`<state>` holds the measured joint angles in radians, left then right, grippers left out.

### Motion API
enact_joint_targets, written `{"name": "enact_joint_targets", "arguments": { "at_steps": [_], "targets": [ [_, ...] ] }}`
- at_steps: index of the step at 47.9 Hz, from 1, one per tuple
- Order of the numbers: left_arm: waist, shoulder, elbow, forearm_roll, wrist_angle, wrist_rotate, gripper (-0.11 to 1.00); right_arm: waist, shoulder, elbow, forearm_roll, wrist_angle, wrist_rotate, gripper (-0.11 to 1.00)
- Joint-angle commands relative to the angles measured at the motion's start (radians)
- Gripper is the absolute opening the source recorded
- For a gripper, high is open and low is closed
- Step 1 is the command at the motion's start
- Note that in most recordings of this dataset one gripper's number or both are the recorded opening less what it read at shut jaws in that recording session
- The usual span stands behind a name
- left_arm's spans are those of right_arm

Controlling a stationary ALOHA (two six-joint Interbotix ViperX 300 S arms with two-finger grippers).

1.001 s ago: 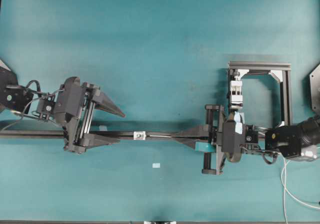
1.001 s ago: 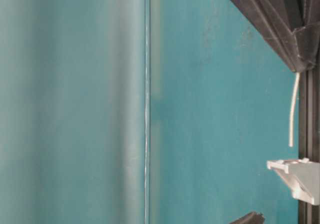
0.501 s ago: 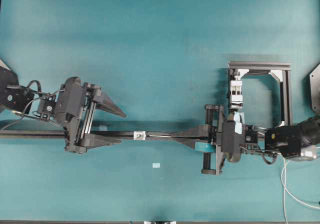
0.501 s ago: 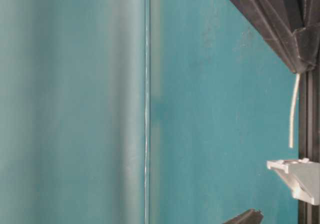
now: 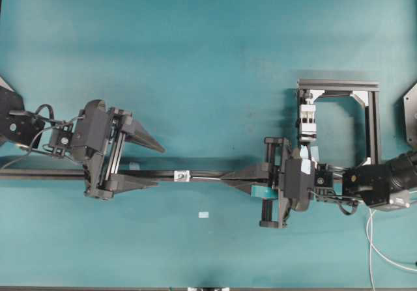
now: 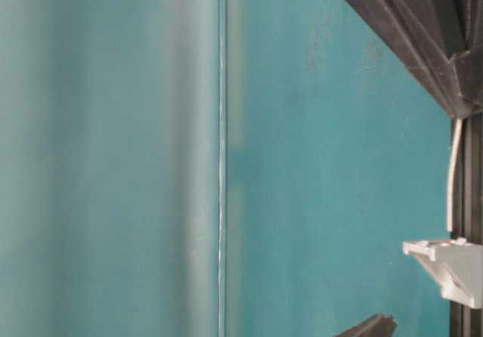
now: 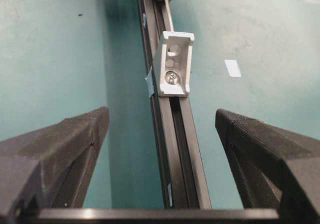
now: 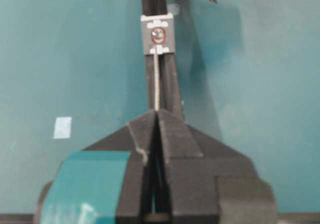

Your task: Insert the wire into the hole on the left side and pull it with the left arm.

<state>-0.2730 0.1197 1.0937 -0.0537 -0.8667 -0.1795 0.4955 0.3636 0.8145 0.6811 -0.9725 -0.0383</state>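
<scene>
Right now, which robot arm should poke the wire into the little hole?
The right. Its tool is shut on the wire, whose tip sits right at the hole in the white block. The left tool waits open on the block's other side.

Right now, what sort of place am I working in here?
Most likely a robotics lab test bench: a plain teal tabletop, a long black slotted aluminium rail carrying a small white plastic bracket, and a black extrusion frame.

Teal worktop (image 5: 208,56), black rail (image 7: 175,134), white block (image 7: 175,66) with a silver screw, whitish-grey wire (image 8: 157,81), all-black left gripper (image 5: 153,164), black right gripper (image 8: 157,115) with a teal band, pale-blue tape rectangle (image 5: 204,215)
</scene>
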Motion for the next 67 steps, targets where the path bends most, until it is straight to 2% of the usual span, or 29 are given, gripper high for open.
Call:
{"name": "enact_joint_targets", "arguments": {
  "at_steps": [1, 67],
  "targets": [
    [-0.005, -0.009, -0.012, -0.002, -0.006, 0.000, 0.75, -0.003, -0.011, -0.011, 0.003, 0.000, 0.002, 0.05],
    [-0.003, -0.009, -0.014, -0.002, -0.006, 0.000, 0.75, -0.009, 0.003, -0.058, 0.017, -0.003, -0.002, 0.05]
  ]
}}
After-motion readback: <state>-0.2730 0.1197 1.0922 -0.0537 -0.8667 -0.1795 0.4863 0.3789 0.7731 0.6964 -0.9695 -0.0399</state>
